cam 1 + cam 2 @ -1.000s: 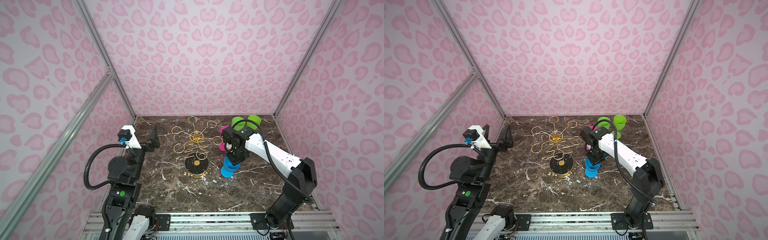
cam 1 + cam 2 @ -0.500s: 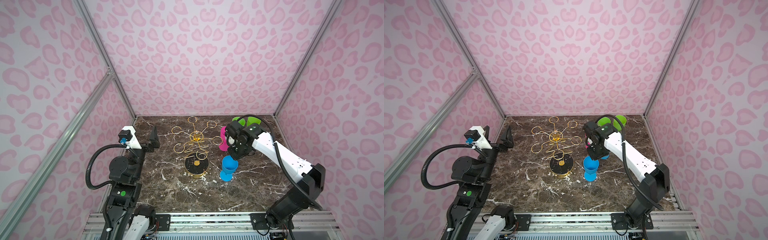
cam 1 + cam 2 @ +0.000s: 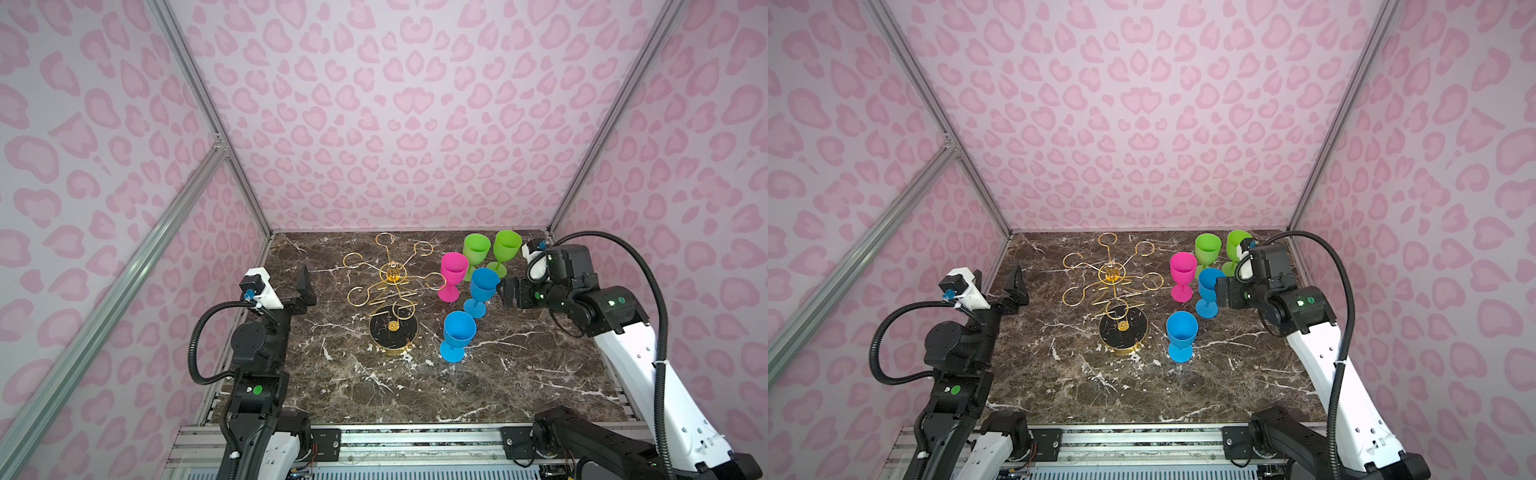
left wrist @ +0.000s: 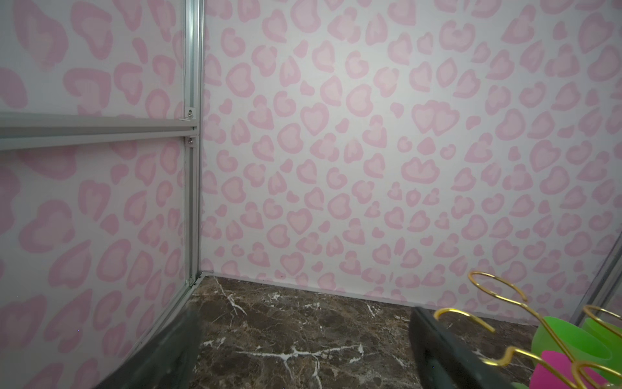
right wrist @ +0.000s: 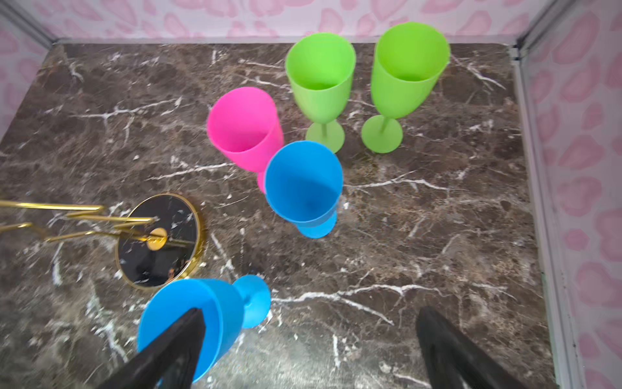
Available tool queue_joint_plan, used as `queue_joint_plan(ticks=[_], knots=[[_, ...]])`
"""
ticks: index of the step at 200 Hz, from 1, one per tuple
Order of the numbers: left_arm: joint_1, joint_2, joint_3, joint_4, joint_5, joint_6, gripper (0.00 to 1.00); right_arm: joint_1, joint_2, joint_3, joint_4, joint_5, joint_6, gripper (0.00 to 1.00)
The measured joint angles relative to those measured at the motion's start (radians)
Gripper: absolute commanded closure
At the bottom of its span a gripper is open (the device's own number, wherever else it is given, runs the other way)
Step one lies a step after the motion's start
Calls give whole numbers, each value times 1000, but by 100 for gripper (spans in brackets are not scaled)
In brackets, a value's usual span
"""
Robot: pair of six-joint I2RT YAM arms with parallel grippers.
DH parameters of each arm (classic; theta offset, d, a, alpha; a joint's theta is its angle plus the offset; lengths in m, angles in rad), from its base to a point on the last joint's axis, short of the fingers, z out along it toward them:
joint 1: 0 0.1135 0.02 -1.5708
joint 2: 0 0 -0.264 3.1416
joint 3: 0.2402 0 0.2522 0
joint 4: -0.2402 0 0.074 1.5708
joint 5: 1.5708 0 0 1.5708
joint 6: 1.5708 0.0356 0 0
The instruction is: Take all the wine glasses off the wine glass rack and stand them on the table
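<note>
Near blue wine glass (image 3: 458, 334) stands upright, stem vertical, on the table (image 3: 519, 374) at 3 o'clock of the bare wine glass rack (image 3: 392, 274), at 8 o'clock of the nearer, wide-open, empty right gripper (image 5: 309, 311); left gripper (image 4: 303, 336) also wide, well apart.

Hovering, the left claw (image 4: 303, 357) and right claw (image 5: 308, 353) spread wide.

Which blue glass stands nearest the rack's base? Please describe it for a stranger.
On the marble table stands a gold wine glass rack with a round black base. Just right of that base is a blue wine glass. The other blue glass stands farther back, beside the pink one.
</note>
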Motion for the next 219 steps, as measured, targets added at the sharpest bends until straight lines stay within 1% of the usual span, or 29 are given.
queue_joint_plan(ticks=[29, 46, 75, 99, 126, 147, 199, 204, 219], knots=[[55, -10, -103, 34, 25, -42, 3, -115, -35, -183, 222, 19, 6, 2], [81, -2, -159, 61, 40, -51, 3, -147, -45, -285, 349, 31, 6, 2], [106, 58, -241, 110, 57, -58, 3, -196, -57, -438, 558, 76, 6, 2], [121, 139, -258, 154, 86, -52, 3, -211, -50, -552, 735, 107, 1, 2], [134, 266, -268, 233, 98, -20, 3, -212, -27, -662, 907, 123, -19, 2], [154, 382, -282, 300, 116, -19, 3, -212, -6, -735, 1030, 140, -42, 2], [174, 571, -288, 426, 161, -7, 3, -215, 40, -898, 1316, 161, -98, 2], [175, 595, -288, 441, 163, -4, 1, -215, 53, -910, 1340, 161, -100, 2], [177, 667, -278, 468, 169, 0, 0, -215, 97, -925, 1414, 160, -115, 2]])
